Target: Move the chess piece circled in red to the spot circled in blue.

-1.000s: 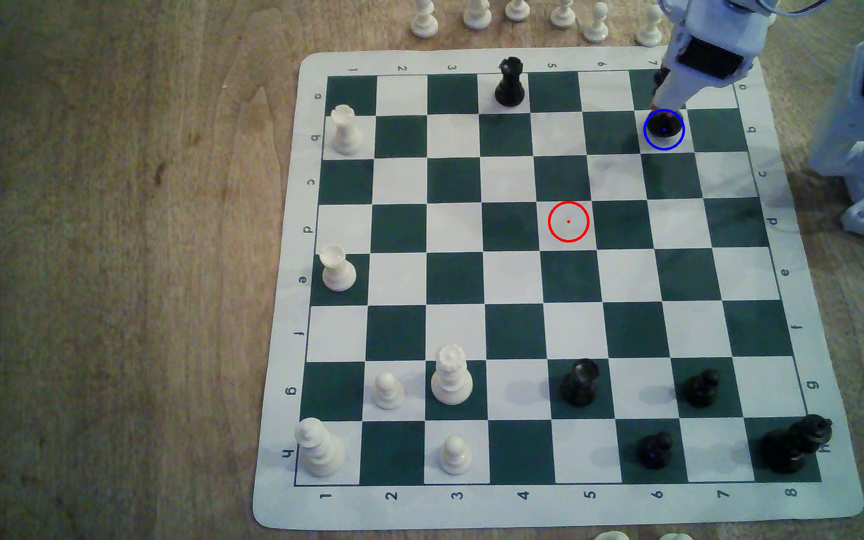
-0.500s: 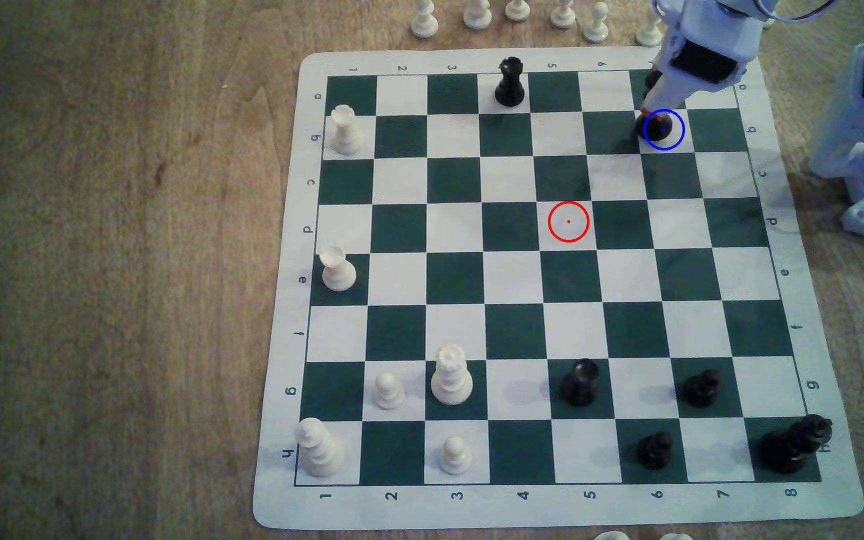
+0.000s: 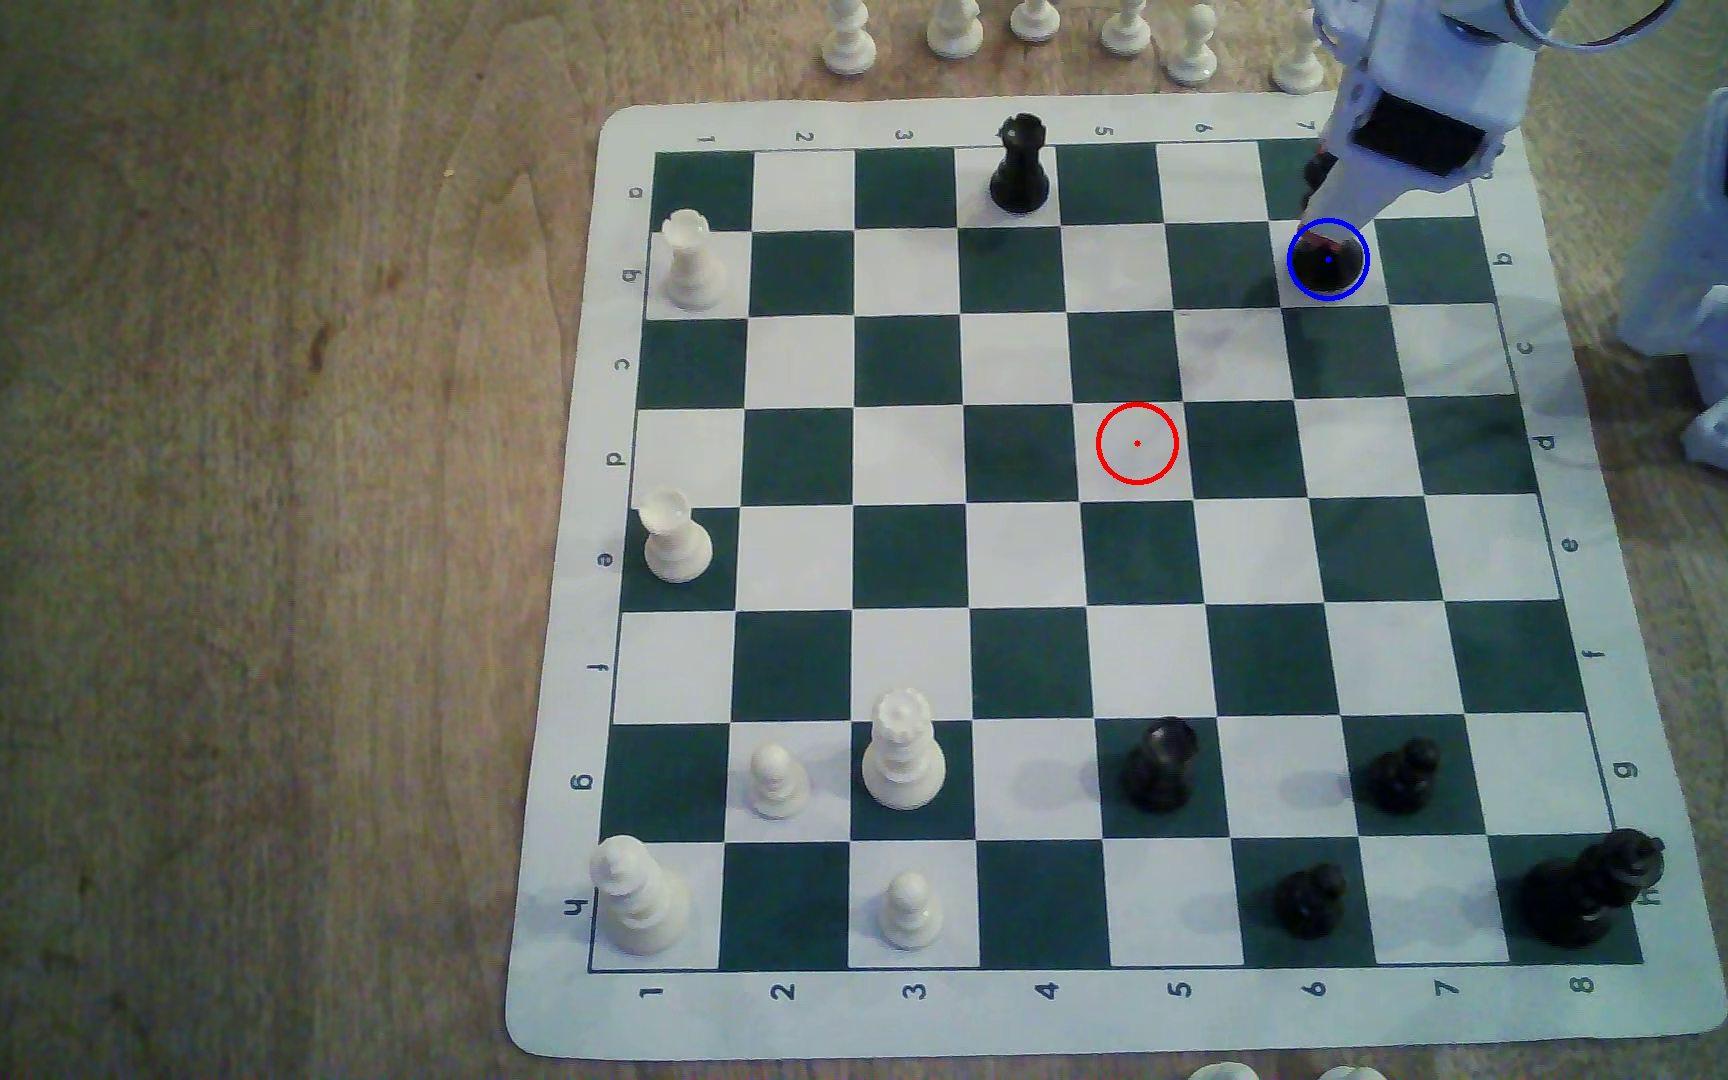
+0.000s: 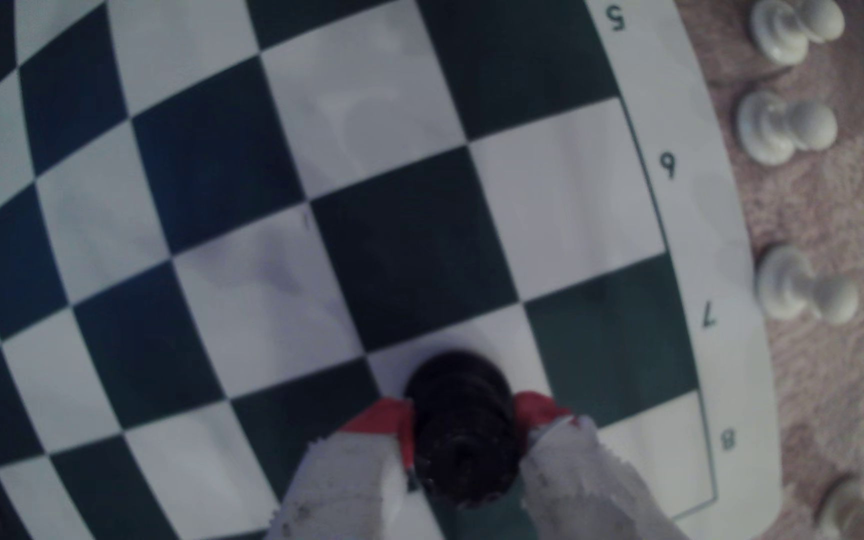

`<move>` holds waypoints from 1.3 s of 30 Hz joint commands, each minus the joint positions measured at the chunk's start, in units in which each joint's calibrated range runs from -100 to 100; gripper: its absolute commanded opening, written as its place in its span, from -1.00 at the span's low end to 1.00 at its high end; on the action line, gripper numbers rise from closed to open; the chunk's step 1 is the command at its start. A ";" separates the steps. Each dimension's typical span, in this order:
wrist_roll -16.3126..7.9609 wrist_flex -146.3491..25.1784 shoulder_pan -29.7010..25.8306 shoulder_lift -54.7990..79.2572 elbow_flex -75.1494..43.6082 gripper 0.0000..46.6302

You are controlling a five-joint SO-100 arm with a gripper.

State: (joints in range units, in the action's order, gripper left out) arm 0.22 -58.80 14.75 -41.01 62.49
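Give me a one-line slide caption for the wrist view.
Red-tipped end effector closed around the tall black chess piece on a white square.

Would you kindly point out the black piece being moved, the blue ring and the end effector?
black piece (image 4: 463, 441): wrist view, on its ribbed body.
blue ring (image 3: 1291, 272): exterior view, on its left arc.
end effector (image 4: 463, 415): wrist view, midway between red-tipped fingers flanking the piece.

Bare squares around the chess piece (image 3: 1325, 265)
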 commanded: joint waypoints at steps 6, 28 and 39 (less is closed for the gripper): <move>-0.15 1.47 0.54 -2.62 -0.39 -0.09; -1.51 -16.05 -1.73 -22.91 0.15 -0.09; -9.08 18.35 -8.22 -49.90 23.91 -0.99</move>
State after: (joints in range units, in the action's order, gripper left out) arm -7.01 -60.32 6.64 -85.84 81.65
